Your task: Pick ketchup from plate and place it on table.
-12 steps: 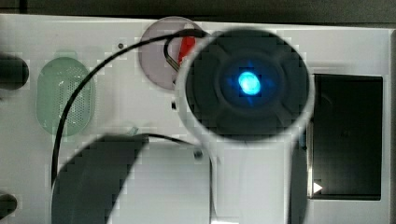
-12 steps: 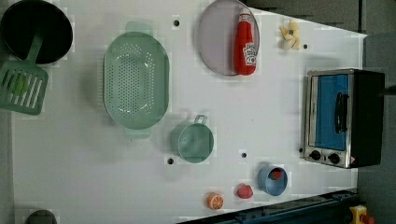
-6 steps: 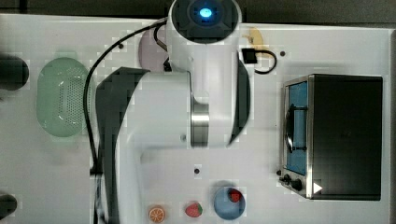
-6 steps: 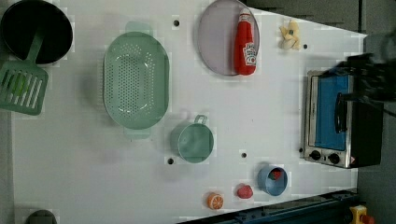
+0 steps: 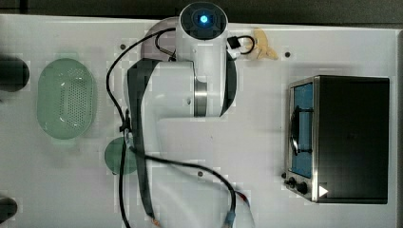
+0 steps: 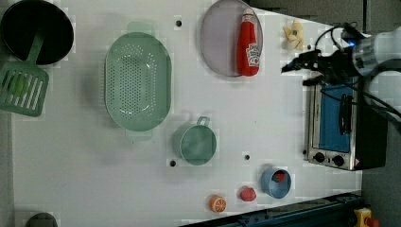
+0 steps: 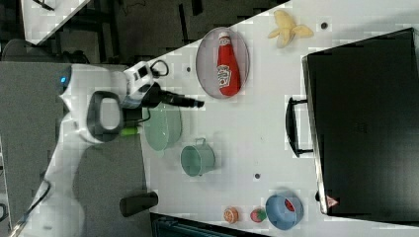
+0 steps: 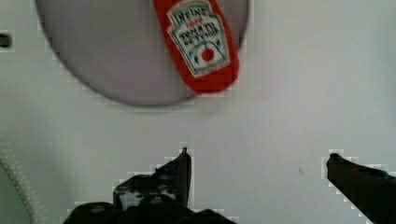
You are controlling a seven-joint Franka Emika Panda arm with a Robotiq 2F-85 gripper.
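The arm has come down towards the bench over the last second: in the left view it was absent, then a blur at the toaster oven, and now the end effector reaches in from the left view's right, near the plate. The ketchup has not moved; it lies flat on the plate's edge. In the wrist view the end effector is released, fingers spread wide over bare bench, short of the bottle. This looks like the approach, grasp not yet begun.
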